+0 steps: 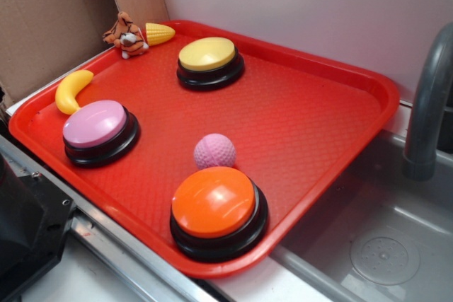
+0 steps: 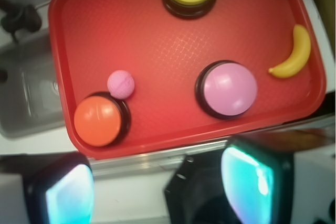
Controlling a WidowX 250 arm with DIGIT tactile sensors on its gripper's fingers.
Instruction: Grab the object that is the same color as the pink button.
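Exterior view: a small pink ball (image 1: 214,151) lies on a red tray (image 1: 311,114), just beside the orange button (image 1: 214,203) and well apart from the pink button (image 1: 95,124) whose colour it matches. A yellow button (image 1: 207,54), toy banana (image 1: 71,90), corn (image 1: 160,33) and tiger (image 1: 126,34) line the far side. The hand is partly in frame, blurred at the top left corner.

Wrist view: the camera looks down from high above the tray's near rim, suggesting no approach has begun. The ball (image 2: 121,84) touches the orange button's base. Only blurred glowing shapes fill the bottom edge; they are the fingers of the open hand, spread wide.
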